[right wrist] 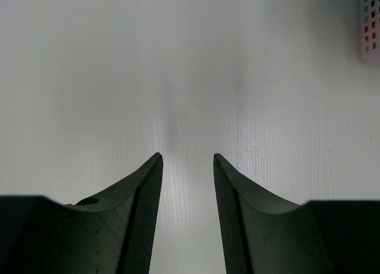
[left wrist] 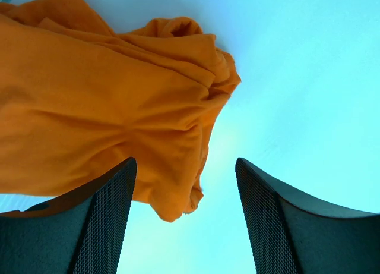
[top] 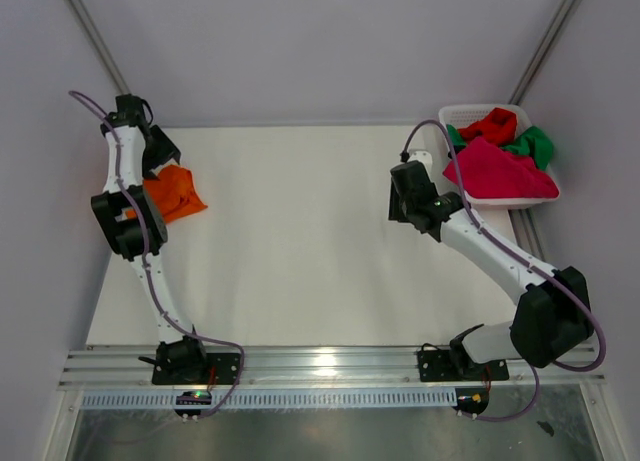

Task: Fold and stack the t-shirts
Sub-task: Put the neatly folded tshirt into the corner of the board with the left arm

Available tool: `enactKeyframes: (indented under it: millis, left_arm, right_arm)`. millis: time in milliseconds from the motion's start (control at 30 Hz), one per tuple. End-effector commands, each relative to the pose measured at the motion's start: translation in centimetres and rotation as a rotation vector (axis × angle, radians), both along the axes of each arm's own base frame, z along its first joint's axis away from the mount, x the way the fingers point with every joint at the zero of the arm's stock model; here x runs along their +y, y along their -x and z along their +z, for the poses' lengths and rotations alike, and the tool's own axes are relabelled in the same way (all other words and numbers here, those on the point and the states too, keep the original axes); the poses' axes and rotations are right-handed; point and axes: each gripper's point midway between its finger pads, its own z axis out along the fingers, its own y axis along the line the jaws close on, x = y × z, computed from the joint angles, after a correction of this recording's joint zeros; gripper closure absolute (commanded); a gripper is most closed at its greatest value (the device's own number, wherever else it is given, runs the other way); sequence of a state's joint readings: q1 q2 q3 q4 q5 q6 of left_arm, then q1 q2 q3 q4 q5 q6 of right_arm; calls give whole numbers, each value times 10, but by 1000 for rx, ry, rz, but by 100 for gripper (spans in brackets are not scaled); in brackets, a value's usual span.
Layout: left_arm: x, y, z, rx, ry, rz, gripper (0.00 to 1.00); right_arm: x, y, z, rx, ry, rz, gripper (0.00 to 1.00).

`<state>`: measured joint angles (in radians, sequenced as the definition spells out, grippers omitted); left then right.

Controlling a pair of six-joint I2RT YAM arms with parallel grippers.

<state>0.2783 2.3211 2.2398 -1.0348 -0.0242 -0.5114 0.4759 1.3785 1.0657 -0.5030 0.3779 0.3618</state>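
The bright orange t-shirt [top: 172, 195] lies crumpled at the table's far left, partly under my left arm. In the left wrist view the orange t-shirt [left wrist: 101, 101] fills the upper left. My left gripper [left wrist: 185, 164] is open just above it, with the shirt's lower corner between the jaws and not gripped. My left gripper shows in the top view [top: 160, 153] too. The magenta-pink t-shirt [top: 495, 169], red t-shirt [top: 490, 127] and green t-shirt [top: 532, 143] lie heaped in the basket. My right gripper [right wrist: 187, 158] is open and empty over bare table, left of the basket [top: 408, 203].
The white lattice basket [top: 458, 114] stands at the table's far right corner; its corner shows in the right wrist view [right wrist: 370, 24]. The white table [top: 300, 241] ends at an aluminium rail at the near edge. Grey walls close the back and sides.
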Motion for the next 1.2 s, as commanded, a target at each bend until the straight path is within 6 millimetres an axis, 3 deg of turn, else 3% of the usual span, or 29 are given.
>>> enactKeyframes:
  millis: [0, 100, 200, 267, 367, 467, 500, 567, 700, 767, 833, 867, 933, 967, 1033, 1067, 1100, 1167]
  left_arm:
    - [-4, 3, 30, -54, -21, -22, 30]
    - [10, 18, 35, -17, -115, 33, 30]
    - [20, 36, 27, 54, -159, 94, 30]
    - [7, 41, 24, 71, -95, 83, 30]
    - [-33, 34, 27, 25, 36, 3, 32]
    - [-94, 22, 44, -34, 57, -181, 32]
    - [-123, 18, 52, -58, 67, -254, 32]
    - [-157, 17, 62, -93, 114, -341, 32]
    - [-218, 22, 92, -174, 147, -462, 31]
    - [-242, 28, 119, -251, 181, -511, 31]
    - [-257, 32, 133, -299, 209, -535, 30]
    - [-269, 41, 152, -340, 227, -555, 29]
    - [-281, 52, 156, -358, 249, -575, 29]
    - [-292, 59, 171, -402, 259, -599, 28]
    - [-302, 71, 162, -387, 289, -614, 28]
    - [-309, 75, 161, -392, 293, -628, 28]
    - [-311, 83, 154, -374, 299, -632, 28]
    - [-315, 92, 140, -337, 302, -643, 28]
  right_arm:
    - [1, -4, 15, -59, -32, -5, 56]
    - [0, -1, 14, -59, -35, -8, 56]
    - [-2, 2, 13, -60, -40, -11, 56]
    - [-3, 4, 13, -63, -42, -12, 56]
    - [-4, 8, 16, -78, -57, -18, 56]
    - [-8, 8, 28, -128, -72, -39, 56]
    - [-10, 6, 34, -151, -75, -46, 55]
    - [-15, 2, 44, -178, -53, -63, 52]
    - [-42, -10, 74, -246, 86, -146, 42]
    - [-53, -16, 83, -253, 143, -167, 37]
    - [-73, -24, 86, -251, 170, -222, 26]
    - [-79, -31, 86, -243, 173, -243, 25]
    - [-102, -42, 81, -218, 176, -314, 24]
    - [-106, -54, 75, -187, 188, -336, 24]
    - [-121, -66, 68, -151, 229, -401, 24]
    - [-127, -74, 77, -147, 248, -435, 24]
    - [-127, -85, 56, -90, 289, -445, 24]
    - [-131, -96, 65, -70, 328, -492, 25]
